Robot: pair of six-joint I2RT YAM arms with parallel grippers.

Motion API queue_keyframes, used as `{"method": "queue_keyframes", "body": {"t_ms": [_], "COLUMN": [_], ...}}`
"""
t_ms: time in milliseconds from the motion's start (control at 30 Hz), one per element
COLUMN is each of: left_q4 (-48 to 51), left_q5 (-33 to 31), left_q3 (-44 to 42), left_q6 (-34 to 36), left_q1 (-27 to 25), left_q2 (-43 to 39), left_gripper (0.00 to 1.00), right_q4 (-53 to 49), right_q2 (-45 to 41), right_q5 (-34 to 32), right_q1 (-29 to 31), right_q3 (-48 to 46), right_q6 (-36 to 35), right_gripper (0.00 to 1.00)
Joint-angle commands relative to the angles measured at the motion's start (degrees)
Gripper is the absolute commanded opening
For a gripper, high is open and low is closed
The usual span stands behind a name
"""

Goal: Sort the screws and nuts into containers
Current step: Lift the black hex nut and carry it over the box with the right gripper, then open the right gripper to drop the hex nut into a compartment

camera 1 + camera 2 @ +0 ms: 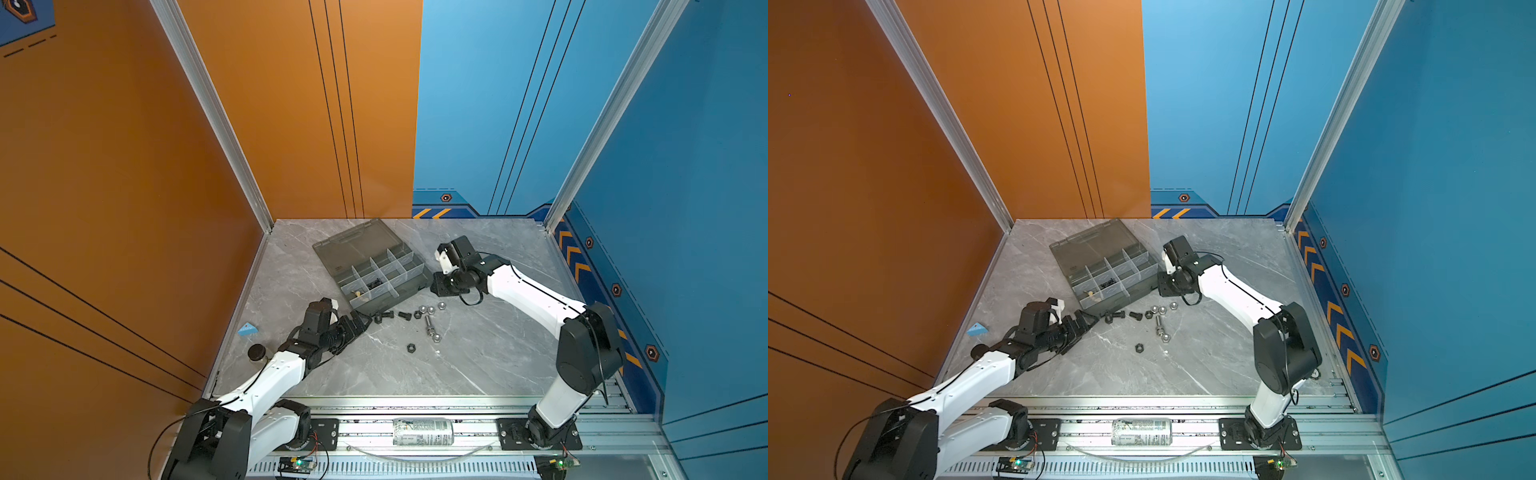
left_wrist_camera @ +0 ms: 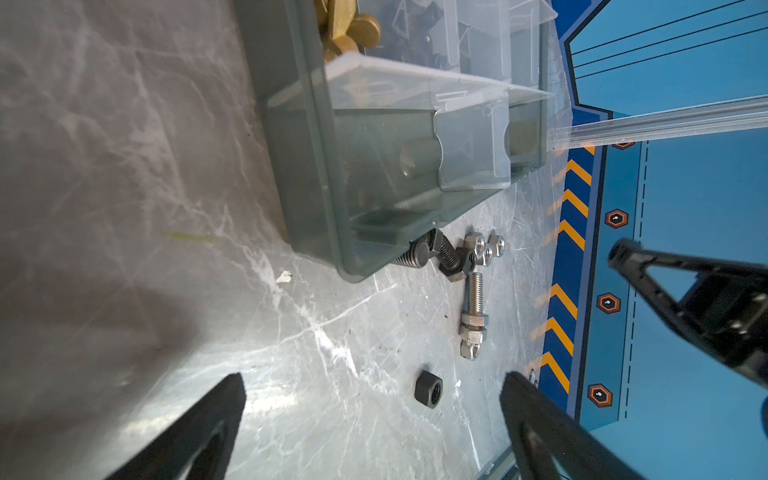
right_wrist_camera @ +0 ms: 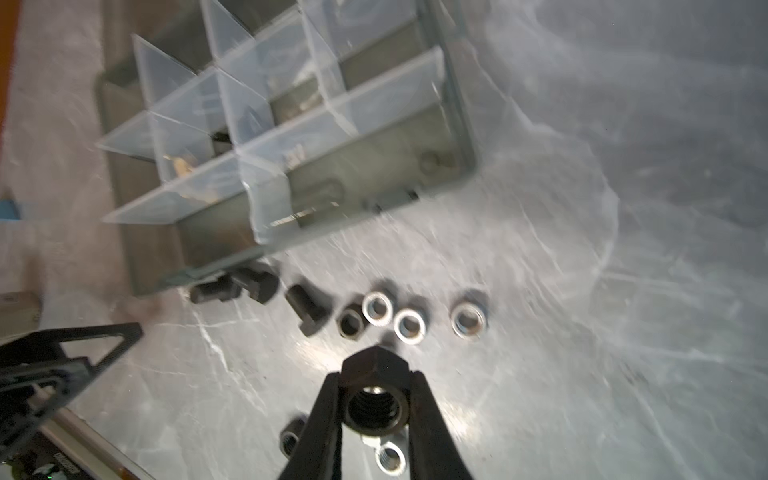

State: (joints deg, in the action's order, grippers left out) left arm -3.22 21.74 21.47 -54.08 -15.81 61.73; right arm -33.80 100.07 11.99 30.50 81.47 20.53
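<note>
The grey organizer box holds the containers, its lid open. Brass screws lie in a left compartment. Loose black screws, silver nuts and a long silver screw lie on the table in front of it. My right gripper is shut on a black nut and hangs above the loose parts, by the box's right corner. At the box's front left corner, my left gripper stands open low over the table. A lone black nut lies just beyond its fingertips.
A small dark-capped jar and a blue triangular block sit near the table's left edge. A drink can lies on the front rail. Orange and blue walls close in the left, back and right sides.
</note>
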Motion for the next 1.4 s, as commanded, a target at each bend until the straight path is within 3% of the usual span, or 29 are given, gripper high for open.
{"method": "queue_keyframes", "body": {"t_ms": [0, 333, 533, 900, 1000, 1133, 1367], "left_q4": [0.24, 1.37, 2.09, 3.28, 3.38, 3.23, 3.22], "left_q5": [1.06, 0.78, 0.47, -0.23, -0.34, -0.29, -0.29], "left_q3": [1.25, 0.99, 0.69, -0.07, -0.13, -0.3, -0.29], "left_q6": [0.12, 0.38, 0.39, 0.12, 0.15, 0.05, 0.05], "left_q1": [-0.44, -0.28, -0.27, -0.03, 0.04, 0.01, 0.01], "left_q2": [-0.37, -1.77, -2.75, -5.25, -5.22, -5.31, -5.31], "left_gripper": [0.98, 0.98, 0.98, 0.98, 0.98, 0.98, 0.98], "right_q4": [0.12, 2.69, -1.09, -3.07, -3.35, -3.89, -5.4], "right_q2": [4.43, 20.89, 30.03, 34.71, 34.75, 34.51, 31.67], "right_q5": [2.04, 0.03, -0.63, -3.16, -2.88, -2.96, -3.58], "right_q1": [1.07, 3.65, 4.58, 5.05, 5.01, 5.05, 5.04], "right_q3": [6.68, 25.04, 34.98, 37.8, 37.8, 37.8, 37.71], "right_q6": [-1.47, -2.86, -4.13, -4.94, -4.96, -5.22, -6.77], "right_gripper": [0.01, 0.0, 0.0, 0.0, 0.05, 0.26, 0.38]}}
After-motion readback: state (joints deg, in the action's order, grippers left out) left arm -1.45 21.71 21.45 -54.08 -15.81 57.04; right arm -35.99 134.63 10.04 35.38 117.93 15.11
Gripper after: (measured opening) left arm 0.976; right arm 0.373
